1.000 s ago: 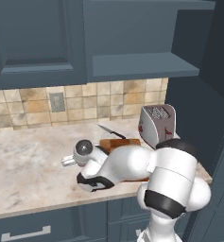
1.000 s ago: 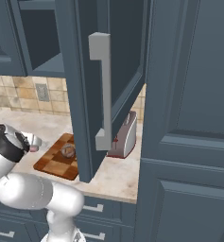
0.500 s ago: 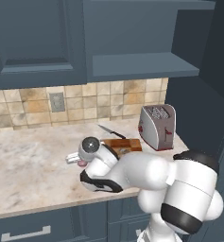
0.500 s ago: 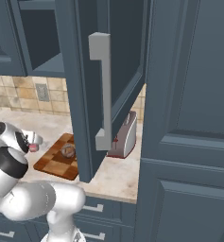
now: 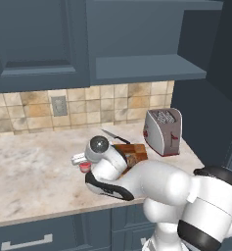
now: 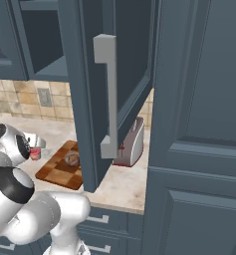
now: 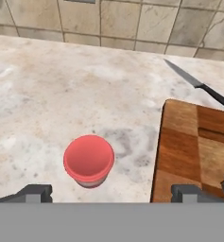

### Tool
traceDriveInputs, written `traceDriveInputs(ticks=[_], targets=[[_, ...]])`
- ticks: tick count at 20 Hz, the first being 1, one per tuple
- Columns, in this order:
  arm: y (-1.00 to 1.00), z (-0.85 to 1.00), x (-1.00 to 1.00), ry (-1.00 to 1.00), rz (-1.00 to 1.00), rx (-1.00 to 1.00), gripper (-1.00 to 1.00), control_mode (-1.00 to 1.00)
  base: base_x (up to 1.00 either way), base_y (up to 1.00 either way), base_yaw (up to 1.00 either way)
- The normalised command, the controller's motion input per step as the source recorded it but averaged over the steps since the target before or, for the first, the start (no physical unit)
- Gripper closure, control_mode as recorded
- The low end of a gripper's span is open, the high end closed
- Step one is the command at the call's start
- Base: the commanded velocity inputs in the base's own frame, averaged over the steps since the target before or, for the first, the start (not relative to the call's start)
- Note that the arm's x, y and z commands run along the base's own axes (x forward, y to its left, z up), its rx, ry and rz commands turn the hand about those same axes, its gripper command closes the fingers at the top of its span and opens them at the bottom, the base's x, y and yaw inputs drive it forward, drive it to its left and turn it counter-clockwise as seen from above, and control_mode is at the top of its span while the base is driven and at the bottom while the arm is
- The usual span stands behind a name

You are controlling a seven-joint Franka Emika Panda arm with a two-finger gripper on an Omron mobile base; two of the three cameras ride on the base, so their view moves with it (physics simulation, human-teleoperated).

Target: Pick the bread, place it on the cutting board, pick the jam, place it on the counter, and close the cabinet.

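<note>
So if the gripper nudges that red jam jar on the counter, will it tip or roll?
The jam jar stands upright and squat, so a low nudge would probably slide it. Being round, it would likely roll if toppled. It looks rigid.

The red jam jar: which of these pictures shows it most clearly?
The hand view: the jam jar stands whole and unobstructed on the counter, seen from above, left of the cutting board. In the left and right base views the jar looks small and is partly covered by the arm.
</note>
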Motion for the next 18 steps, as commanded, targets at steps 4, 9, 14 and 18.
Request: traceDriveInputs(ticks=[4, 9, 14, 18], targets=[[-0.14, 0.29, -0.16, -0.02, 0.00, 0.00, -1.00, -1.00, 0.00, 0.00, 0.00], [-0.11, 0.29, -0.10, -0.01, 0.00, 0.00, -1.00, -1.00, 0.00, 0.00, 0.00], [-0.06, 0.30, -0.09, 0.00, 0.00, 0.00, -1.00, -1.00, 0.00, 0.00, 0.00], [-0.07, 0.29, -0.12, 0.00, 0.00, 0.00, -1.00, -1.00, 0.00, 0.00, 0.00]])
